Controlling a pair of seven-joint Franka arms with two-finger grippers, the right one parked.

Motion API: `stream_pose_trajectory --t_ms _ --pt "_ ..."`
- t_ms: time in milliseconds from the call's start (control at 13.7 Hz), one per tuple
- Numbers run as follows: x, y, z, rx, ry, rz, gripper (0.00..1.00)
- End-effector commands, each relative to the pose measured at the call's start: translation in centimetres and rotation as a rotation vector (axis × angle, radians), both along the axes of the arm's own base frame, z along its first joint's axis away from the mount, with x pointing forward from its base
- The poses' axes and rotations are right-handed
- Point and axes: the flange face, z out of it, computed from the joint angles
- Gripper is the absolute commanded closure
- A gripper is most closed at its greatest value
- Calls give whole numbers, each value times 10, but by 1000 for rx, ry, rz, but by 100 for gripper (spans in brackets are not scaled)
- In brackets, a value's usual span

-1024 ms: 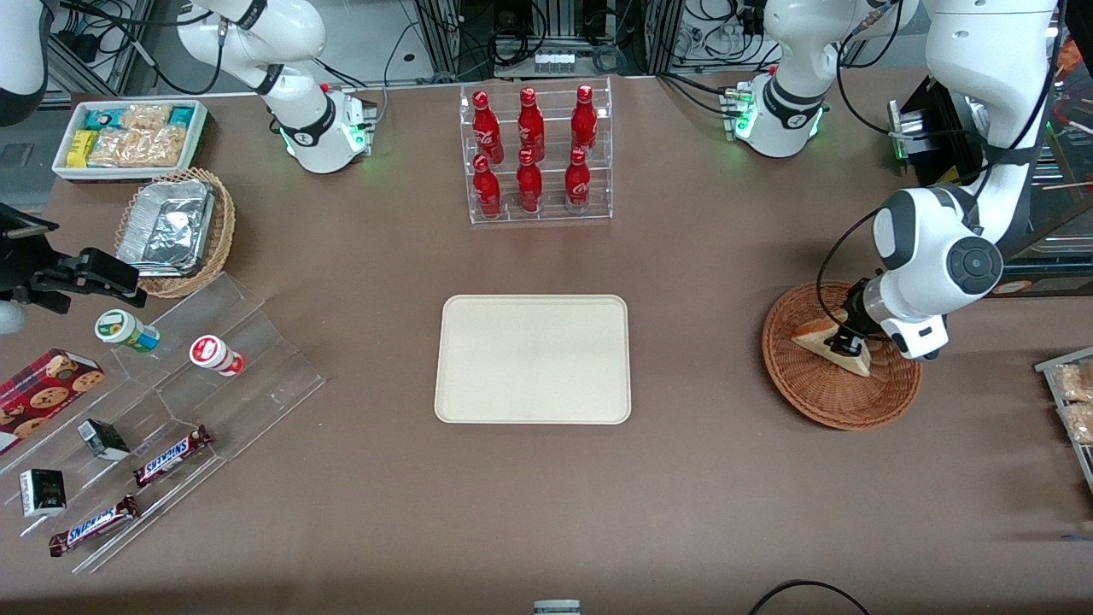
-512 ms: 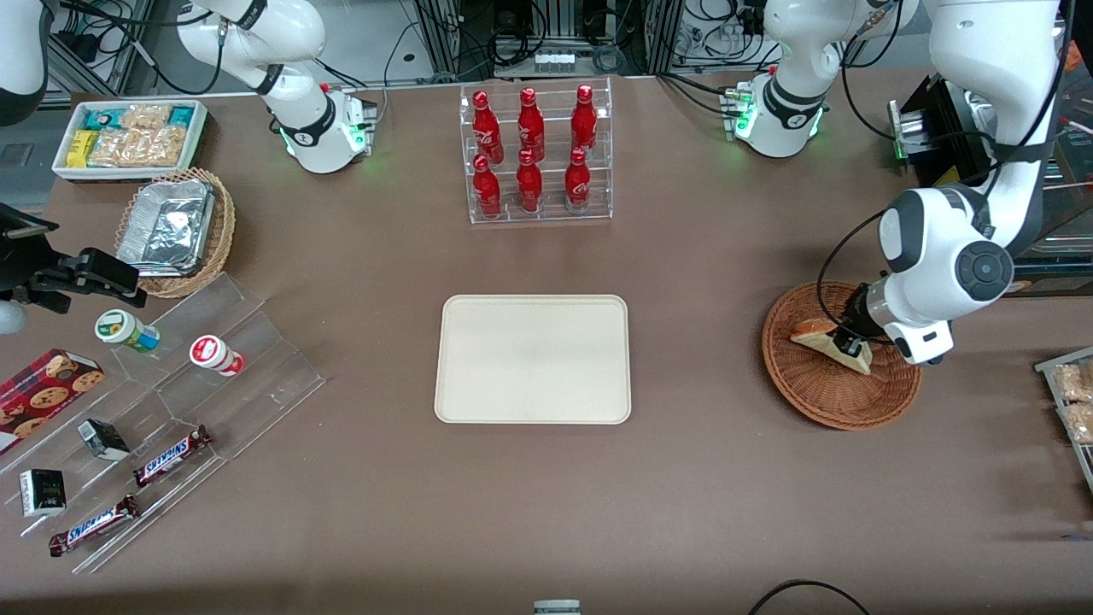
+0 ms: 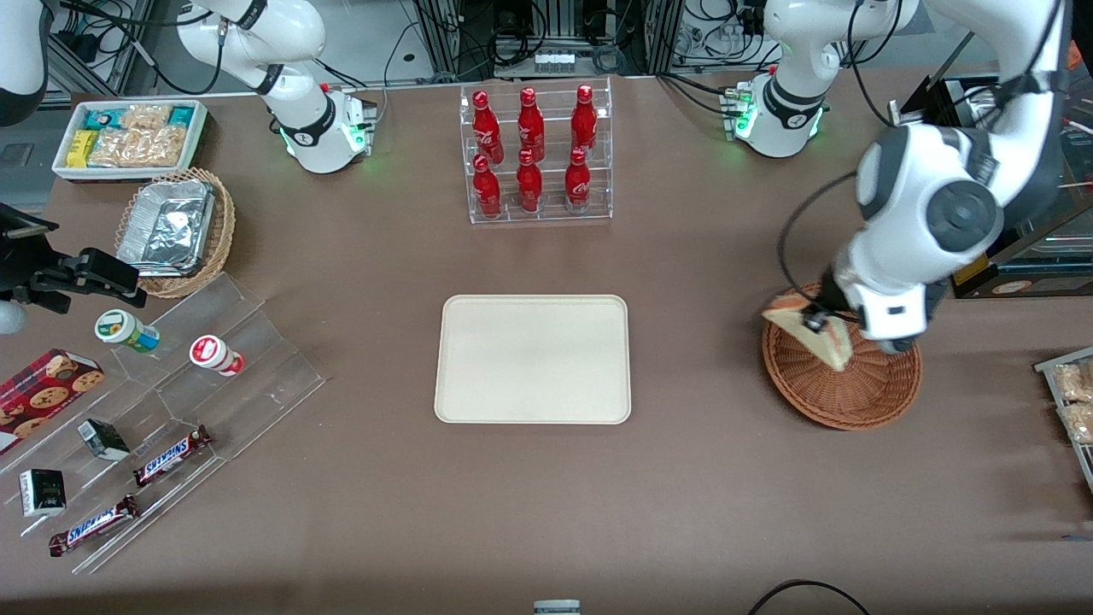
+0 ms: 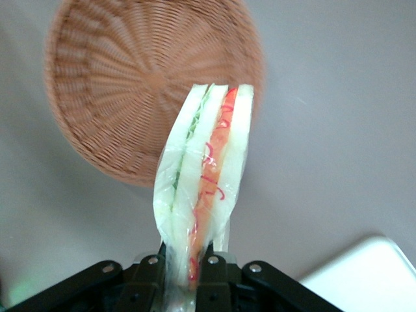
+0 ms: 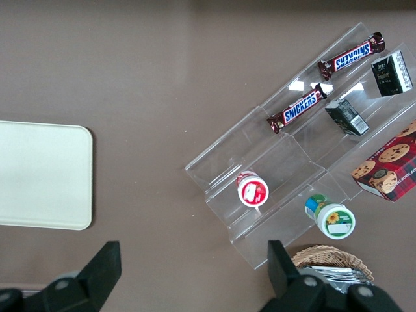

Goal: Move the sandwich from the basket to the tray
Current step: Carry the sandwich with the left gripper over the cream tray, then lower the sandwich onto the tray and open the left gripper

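Brown table (image 3: 700, 256) carries everything, with cable racks at its edge farthest from the front camera. Over the basket (image 3: 841, 389) hang the working arm's jaws (image 3: 818, 323), clamped on one corner of the sandwich (image 3: 809, 331), which is lifted clear of the weave. The wrist view shows the sandwich (image 4: 208, 175) pinched on its flat faces, its long axis running straight out from the jaws (image 4: 185, 276), its layered edge in view, with the basket (image 4: 143, 84) well below it.

What the coming move turns on, I judge, is this: the tray (image 3: 533, 359) lies well off sideways from the jaws, toward the parked arm's end of the table, with only bare table between. A corner of the tray (image 4: 370, 273) already shows near the jaws in the wrist view. The wedge hangs from one corner, so it may swing on the way.

Counts: one sandwich, two baskets, one tray. Also six red bottles (image 3: 529, 149) in a clear rack.
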Motion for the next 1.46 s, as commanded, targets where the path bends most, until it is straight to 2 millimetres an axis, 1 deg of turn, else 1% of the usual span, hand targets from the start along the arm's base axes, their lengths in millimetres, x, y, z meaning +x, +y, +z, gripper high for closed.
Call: stream_pose_trajectory --t_ms 0,73,146,366,439,512,585,659,732,878,951,1024,1098,1244,1390 --pt "-14 -80 8 11 -18 -155 94" --pt "-23 -111 0 32 -27 -219 94" --pt "-30 -135 -8 29 -40 -256 94" --pt "-49 -192 -28 -8 -80 -403 94" --pt "-58 -212 -38 -4 -83 -464 94" --pt "-77 -245 -51 11 -88 -549 94" --pt "-88 -268 -63 11 -80 -598 94" --pt "-89 -280 -75 15 -75 -614 94" --pt "-87 -290 -83 23 -85 -631 94" --pt "-87 -305 -104 27 -75 -672 93" --pt "-80 -308 -117 30 -71 -685 93" --pt "-78 -312 -126 39 -73 -697 93" --pt "-78 -312 -133 52 -69 -700 93" --pt "-71 -309 -157 90 -65 -690 93" --pt "-69 -316 -176 108 -79 -693 93"
